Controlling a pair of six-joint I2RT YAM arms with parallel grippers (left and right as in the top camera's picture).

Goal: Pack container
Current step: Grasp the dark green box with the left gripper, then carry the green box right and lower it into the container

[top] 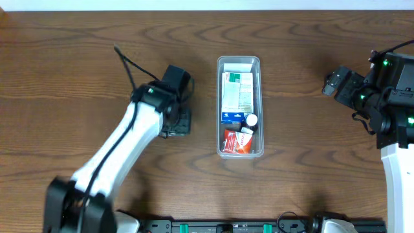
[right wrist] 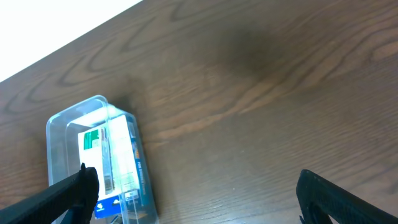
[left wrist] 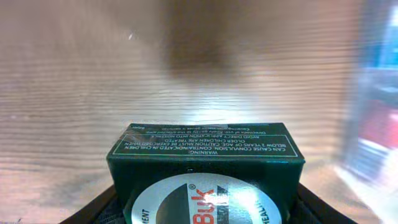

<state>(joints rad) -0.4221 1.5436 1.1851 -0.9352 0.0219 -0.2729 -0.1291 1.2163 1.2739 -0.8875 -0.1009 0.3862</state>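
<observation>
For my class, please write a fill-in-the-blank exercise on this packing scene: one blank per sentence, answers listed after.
1. The left gripper holds a dark ____ box.
2. The right gripper is ____ and empty.
3. The container stands on a ____ table.
4. At the container's end nearest the robot lies a ____ packet.
Missing words: green; open; wooden; red.

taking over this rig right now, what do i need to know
Left pincer: shut on a dark green box, on the left of the container and outside it.
Right pincer: open and empty, well off to the container's right.
Done: the container holds a green-and-white box, a blue box, a small bottle and a red box.
To do: put the dark green box in the container.
</observation>
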